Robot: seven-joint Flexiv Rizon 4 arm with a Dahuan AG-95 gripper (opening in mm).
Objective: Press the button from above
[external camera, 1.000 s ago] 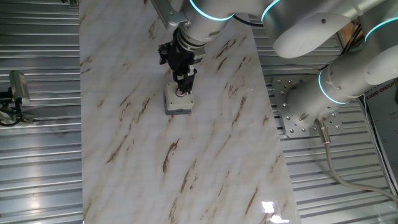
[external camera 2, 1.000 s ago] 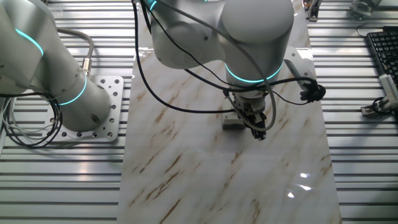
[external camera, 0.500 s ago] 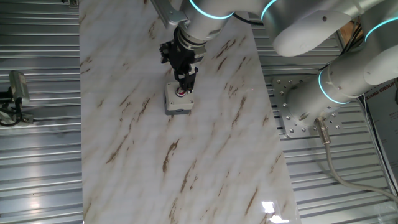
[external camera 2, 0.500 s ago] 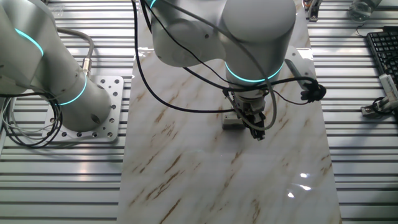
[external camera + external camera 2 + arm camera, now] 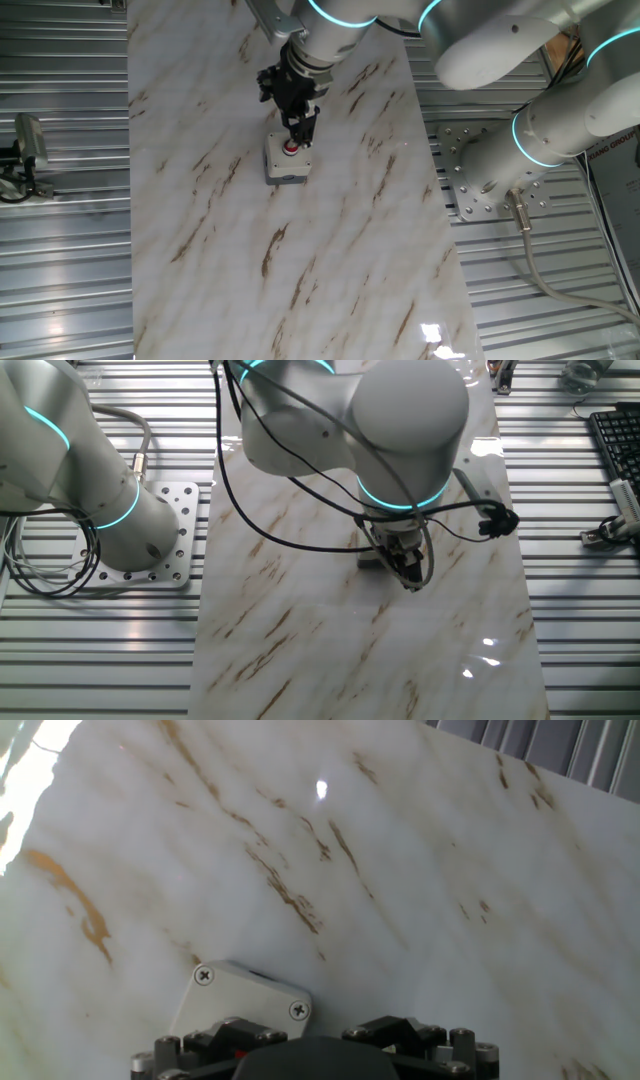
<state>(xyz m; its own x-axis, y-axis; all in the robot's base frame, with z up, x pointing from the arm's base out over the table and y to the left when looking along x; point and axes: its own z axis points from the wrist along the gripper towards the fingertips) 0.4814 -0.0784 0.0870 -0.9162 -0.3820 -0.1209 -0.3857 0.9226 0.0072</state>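
Note:
The small light-grey square box sits on the marble table top, with the red button in its top. My gripper points down right over the box, its tips just beside and above the button. In the other fixed view the gripper hides nearly all of the box. In the hand view the box lies at the bottom edge with two screws showing, and a sliver of the red button shows under the gripper body. One fixed view shows the fingertips clearly.
The marble slab is a narrow strip on a ribbed metal bench. The arm's base plate stands to the right of it. A keyboard and a clamp lie off the slab's edge.
The gripper has moved a little to the side, and more of the red button shows now. In the other fixed view the wrist has shifted and covers the box.

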